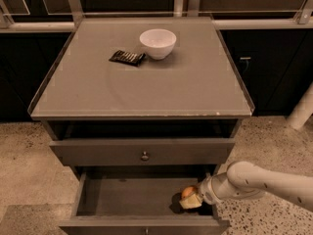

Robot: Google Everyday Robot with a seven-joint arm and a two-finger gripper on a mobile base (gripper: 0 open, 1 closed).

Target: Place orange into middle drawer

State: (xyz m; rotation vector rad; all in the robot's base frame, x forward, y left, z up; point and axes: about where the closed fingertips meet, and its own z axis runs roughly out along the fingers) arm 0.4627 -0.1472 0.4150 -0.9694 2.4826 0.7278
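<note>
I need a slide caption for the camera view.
Gripper at the orange, inside the open middle drawer, on its right side.

Grey flat cabinet top (195, 92) — on it a round white ceramic bowl (157, 43) and, just beside, a dark flat wrapper (127, 58); the gripper (191, 200) sits low in the open middle drawer (122, 197).

Middle drawer (122, 197) free left of jaws

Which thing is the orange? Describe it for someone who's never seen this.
Find the grey cabinet; its middle drawer is pulled open below the knobbed top drawer. The orange is the small round fruit at the drawer's right side, at the gripper. It is the only orange-coloured thing; the bowl is white, up on top.
</note>
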